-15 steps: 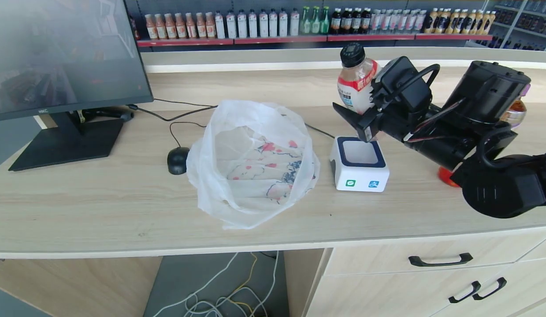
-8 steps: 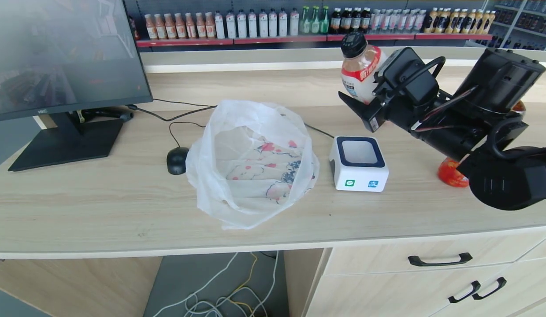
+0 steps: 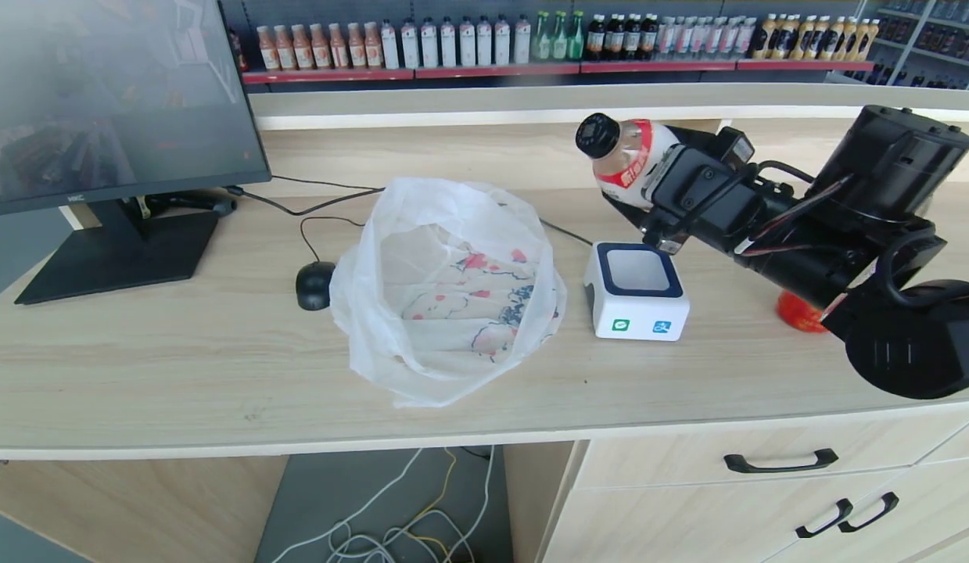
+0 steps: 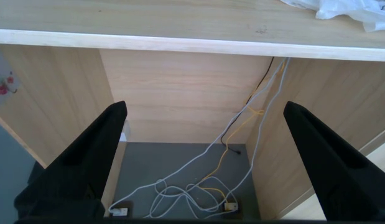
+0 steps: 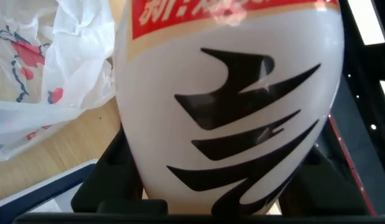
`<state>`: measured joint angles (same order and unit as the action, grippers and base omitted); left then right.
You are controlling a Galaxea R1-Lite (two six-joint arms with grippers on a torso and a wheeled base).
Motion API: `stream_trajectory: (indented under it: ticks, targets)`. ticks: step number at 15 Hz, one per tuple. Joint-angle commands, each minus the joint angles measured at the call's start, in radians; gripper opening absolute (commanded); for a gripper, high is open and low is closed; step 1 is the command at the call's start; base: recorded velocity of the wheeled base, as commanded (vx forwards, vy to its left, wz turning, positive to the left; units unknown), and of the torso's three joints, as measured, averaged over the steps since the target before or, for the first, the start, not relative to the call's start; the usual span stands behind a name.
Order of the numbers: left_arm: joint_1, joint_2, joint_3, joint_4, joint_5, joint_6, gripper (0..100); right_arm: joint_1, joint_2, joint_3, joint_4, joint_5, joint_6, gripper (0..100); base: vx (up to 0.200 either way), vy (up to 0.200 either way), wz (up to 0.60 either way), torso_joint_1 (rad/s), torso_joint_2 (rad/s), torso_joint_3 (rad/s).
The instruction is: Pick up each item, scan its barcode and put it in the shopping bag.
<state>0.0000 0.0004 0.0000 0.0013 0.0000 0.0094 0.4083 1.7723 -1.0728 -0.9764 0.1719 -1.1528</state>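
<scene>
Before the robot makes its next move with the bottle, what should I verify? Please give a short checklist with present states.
1. Right gripper grips the bottle: ok, fingers shut on its body.
2. Barcode faces the scanner: cannot tell.
3. Shopping bag mouth open: ok.
4. Way from bottle to bag free: ok, seemingly.
5. Left gripper out of the way: ok, open below the counter.

A monitor stands at ten o'clock on the counter; a mouse lies at its four o'clock; bottles line the far shelf at twelve o'clock
</scene>
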Motion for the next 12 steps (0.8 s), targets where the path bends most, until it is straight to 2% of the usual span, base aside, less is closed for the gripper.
stream_trajectory:
  ticks: [1,2,12]
  targets:
    - [0.0,0.001,0.0,0.0,0.0,0.0,100,0.015,-0.011,0.02,-0.002,0.003,-0.03,0,0.0,0.0,0.0,0.0,0.0,0.0]
    - [0.0,0.0,0.0,0.0,0.0,0.0,100,0.041,0.002,0.03,-0.002,0.003,-0.065,0,0.0,0.0,0.0,0.0,0.0,0.0]
    - [0.0,0.0,0.0,0.0,0.0,0.0,100,0.053,0.029,0.088,-0.002,0.009,-0.223,0,0.0,0.0,0.0,0.0,0.0,0.0]
